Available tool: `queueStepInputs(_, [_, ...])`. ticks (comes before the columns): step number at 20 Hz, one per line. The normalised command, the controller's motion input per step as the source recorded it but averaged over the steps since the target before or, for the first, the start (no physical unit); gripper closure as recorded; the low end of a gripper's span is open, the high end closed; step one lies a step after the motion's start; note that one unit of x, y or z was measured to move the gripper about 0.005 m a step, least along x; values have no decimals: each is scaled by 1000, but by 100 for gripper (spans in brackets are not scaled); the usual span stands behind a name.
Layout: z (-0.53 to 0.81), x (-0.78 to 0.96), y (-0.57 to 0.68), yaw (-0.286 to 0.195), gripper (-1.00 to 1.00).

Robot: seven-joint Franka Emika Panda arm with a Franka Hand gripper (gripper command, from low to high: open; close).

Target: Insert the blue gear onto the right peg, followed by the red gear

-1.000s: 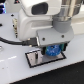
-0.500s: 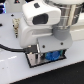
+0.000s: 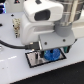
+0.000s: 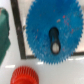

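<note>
The blue gear point(image 3: 50, 54) sits on the right peg of the black-framed grey plate, between my gripper's point(image 3: 51, 51) two dark fingers. The gripper appears open around the gear's rim. In the wrist view the blue gear point(image 4: 52, 20) fills most of the picture, and one finger shows at the left edge. A dark pin top, the right peg point(image 4: 53, 34), shows inside the gear's centre hole. The red gear point(image 4: 25, 76) lies on the white table just outside the plate's black frame point(image 4: 17, 30). It is hidden in the exterior view.
A green-padded gripper finger shows beside the plate frame in the wrist view. The arm's large white body point(image 3: 45, 17) hangs over the plate. A black cable point(image 3: 10, 44) runs across the table at the exterior view's left. The shorter pin is visible in the exterior view.
The gripper has come down with the blue gear, from clearly above the plate to close over it. The arm's body has shifted slightly.
</note>
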Motion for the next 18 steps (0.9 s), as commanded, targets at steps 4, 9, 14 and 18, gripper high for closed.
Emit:
queueStepInputs(4, [286, -386, 149, 0, -100])
queueStepInputs(9, [91, -525, 239, 0, -100])
queueStepInputs(14, [-30, -534, 264, 0, -100])
queueStepInputs(18, [-124, -461, 231, 0, -100])
